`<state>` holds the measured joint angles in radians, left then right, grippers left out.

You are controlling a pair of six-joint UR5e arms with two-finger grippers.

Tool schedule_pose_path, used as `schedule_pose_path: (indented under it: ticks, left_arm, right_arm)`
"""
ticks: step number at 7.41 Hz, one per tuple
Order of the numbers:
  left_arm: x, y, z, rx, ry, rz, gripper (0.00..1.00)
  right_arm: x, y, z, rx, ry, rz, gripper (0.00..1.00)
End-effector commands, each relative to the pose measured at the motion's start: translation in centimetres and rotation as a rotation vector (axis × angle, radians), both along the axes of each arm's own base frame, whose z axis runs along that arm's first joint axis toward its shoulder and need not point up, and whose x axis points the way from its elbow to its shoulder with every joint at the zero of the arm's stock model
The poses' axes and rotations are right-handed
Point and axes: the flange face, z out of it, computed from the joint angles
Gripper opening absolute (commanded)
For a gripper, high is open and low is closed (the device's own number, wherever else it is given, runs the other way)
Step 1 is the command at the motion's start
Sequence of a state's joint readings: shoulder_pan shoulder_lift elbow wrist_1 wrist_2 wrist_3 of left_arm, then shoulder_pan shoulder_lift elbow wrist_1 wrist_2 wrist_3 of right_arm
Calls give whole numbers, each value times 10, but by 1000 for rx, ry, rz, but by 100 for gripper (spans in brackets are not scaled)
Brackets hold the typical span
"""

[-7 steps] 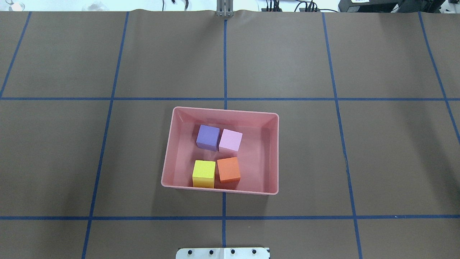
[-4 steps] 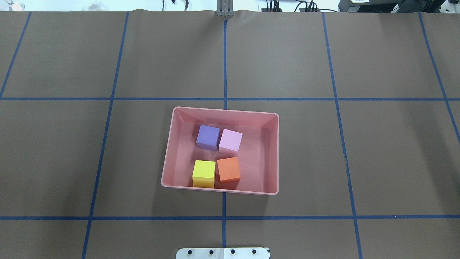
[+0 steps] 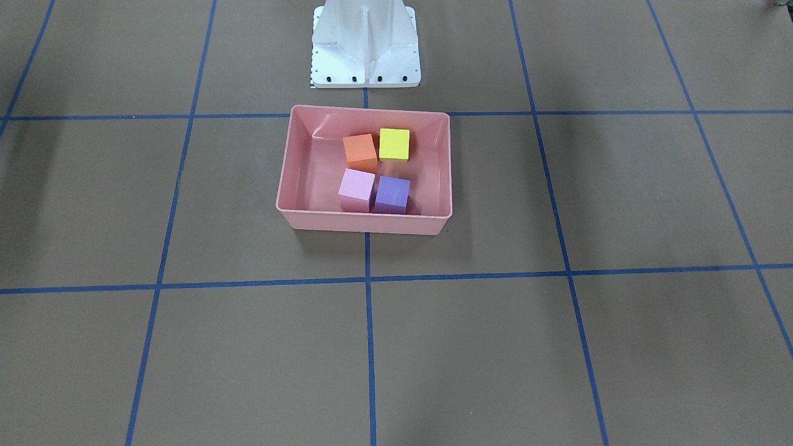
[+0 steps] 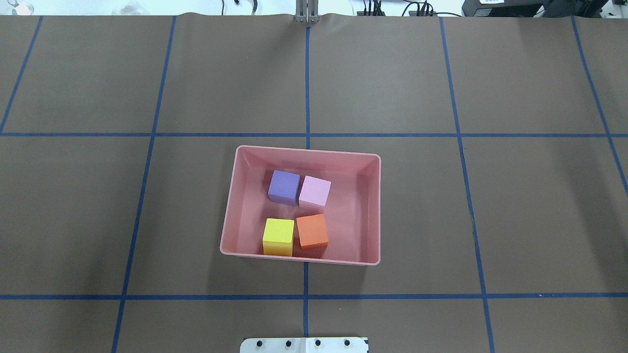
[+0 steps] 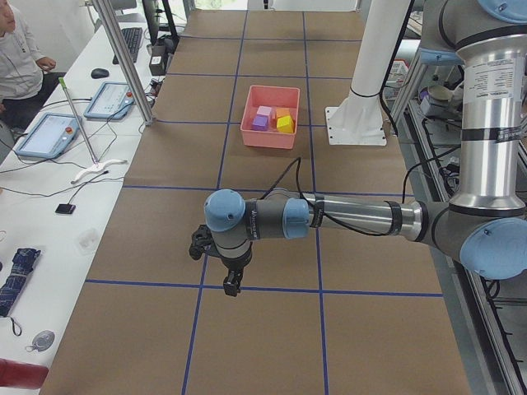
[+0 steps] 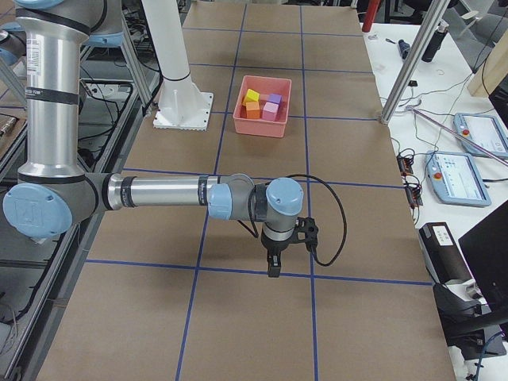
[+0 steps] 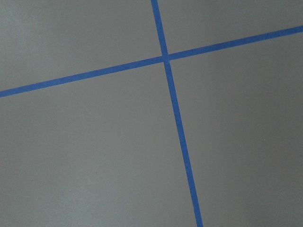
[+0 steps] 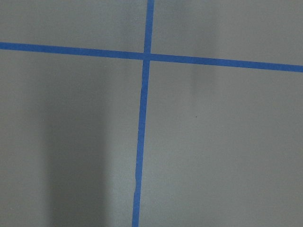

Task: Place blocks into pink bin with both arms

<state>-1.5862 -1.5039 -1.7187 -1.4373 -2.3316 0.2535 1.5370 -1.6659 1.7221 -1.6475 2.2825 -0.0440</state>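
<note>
The pink bin point(image 4: 226, 220) sits near the table's middle, also in the front view point(image 3: 365, 223). Four blocks lie inside it: purple point(image 4: 284, 187) and light pink point(image 4: 315, 191) side by side at the far end, yellow point(image 4: 278, 234) and orange point(image 4: 312, 231) at the near end. No arm shows in the overhead or front views. My left gripper point(image 5: 233, 284) hangs above bare table far from the bin point(image 5: 270, 136), seen only from the side. My right gripper point(image 6: 272, 266) likewise, far from the bin point(image 6: 258, 125). The left one is open; I cannot tell whether the right one is open or shut. The wrist views show only tape lines.
The white pedestal base point(image 3: 365, 43) stands just in front of the bin. Blue tape lines point(image 4: 307, 83) grid the brown table cover. Side benches carry tablets point(image 5: 49, 136) and cables; a person point(image 5: 18, 58) sits at the left bench.
</note>
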Motion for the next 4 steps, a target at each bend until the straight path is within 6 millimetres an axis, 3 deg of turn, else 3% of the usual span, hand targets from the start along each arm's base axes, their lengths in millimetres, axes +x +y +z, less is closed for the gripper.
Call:
schedule_pose_path:
  ticks: [1, 4]
  left_arm:
    - [0, 0, -1, 0, -2, -1, 100]
    - [0, -1, -3, 10, -1, 4, 100]
  right_arm:
    - [0, 0, -2, 3, 0, 1, 100]
    - [0, 1, 0, 0, -2, 1, 100]
